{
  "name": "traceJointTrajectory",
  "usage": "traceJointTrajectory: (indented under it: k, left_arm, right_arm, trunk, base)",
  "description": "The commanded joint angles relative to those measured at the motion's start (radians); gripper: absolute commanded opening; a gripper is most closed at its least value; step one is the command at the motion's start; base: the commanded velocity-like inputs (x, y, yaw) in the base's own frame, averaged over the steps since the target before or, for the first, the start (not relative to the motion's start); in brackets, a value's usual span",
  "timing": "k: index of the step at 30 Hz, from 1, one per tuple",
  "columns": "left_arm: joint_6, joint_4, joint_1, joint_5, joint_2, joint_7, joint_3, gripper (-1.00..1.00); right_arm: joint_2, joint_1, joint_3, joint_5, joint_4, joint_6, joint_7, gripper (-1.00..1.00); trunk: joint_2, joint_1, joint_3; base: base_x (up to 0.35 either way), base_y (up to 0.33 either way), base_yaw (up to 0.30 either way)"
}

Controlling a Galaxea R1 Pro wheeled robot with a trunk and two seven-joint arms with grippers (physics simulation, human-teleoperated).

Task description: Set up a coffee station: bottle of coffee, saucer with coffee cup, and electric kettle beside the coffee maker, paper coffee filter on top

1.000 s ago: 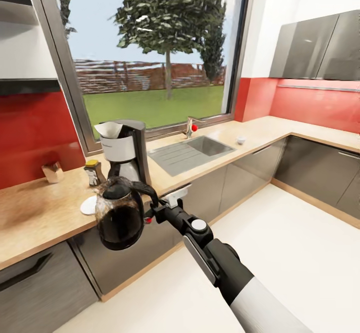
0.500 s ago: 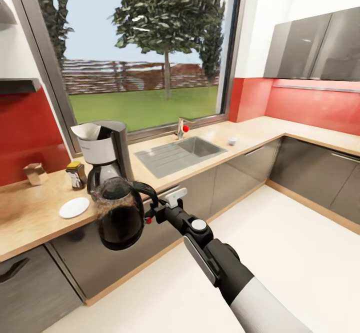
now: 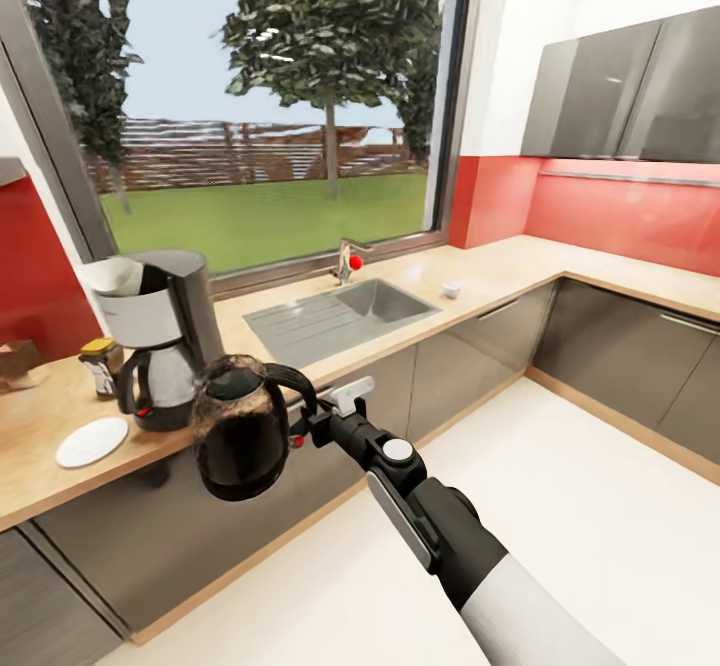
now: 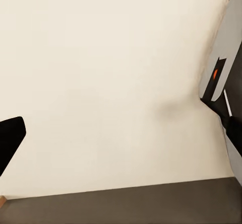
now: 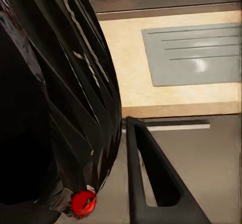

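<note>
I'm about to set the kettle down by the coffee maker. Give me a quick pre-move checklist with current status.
1. Right pincer shut on kettle handle: ok.
2. Kettle over the countertop: not ok, it seems to hang before the front edge.
3. Bare worktop beside coffee maker, sink side: ok.
4. Paper filter on coffee maker: ok.
5. Coffee cup on saucer: not ok, the cup is near the sink.
6. Left pincer: open and empty.
</note>
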Motion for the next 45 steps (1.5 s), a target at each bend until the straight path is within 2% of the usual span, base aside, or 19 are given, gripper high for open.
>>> traceJointTrajectory:
  k: [1, 29, 34, 45]
  left_arm:
    - [0.004, -0.001, 0.000, -0.010, 0.000, 0.002, 0.008, 1.00]
    - [0.006, 0.000, 0.000, -0.011, 0.000, 0.002, 0.010, 1.00]
    - [0.006, 0.000, 0.000, -0.010, -0.004, 0.002, 0.009, 1.00]
    - [0.005, 0.000, 0.000, -0.010, -0.006, 0.001, 0.008, 1.00]
  right_arm:
    - [0.000, -0.001, -0.001, -0.007, -0.003, 0.005, 0.004, -1.00]
    - [0.000, -0.001, 0.001, -0.007, -0.004, 0.005, 0.000, -1.00]
    - [0.000, -0.001, 0.001, -0.007, -0.004, 0.005, 0.000, -1.00]
    - [0.000, -0.001, 0.001, -0.007, -0.004, 0.005, 0.000, -1.00]
  trunk:
    - [-0.002, 0.001, -0.002]
    - [-0.002, 0.001, -0.002]
    - [-0.002, 0.001, -0.002]
    - [-0.002, 0.001, -0.002]
  base:
    - [0.238, -0.244, 0.000]
    - [0.274, -0.195, 0.003]
    - [0.246, -0.026, 0.203]
    - [0.012, -0.001, 0.275]
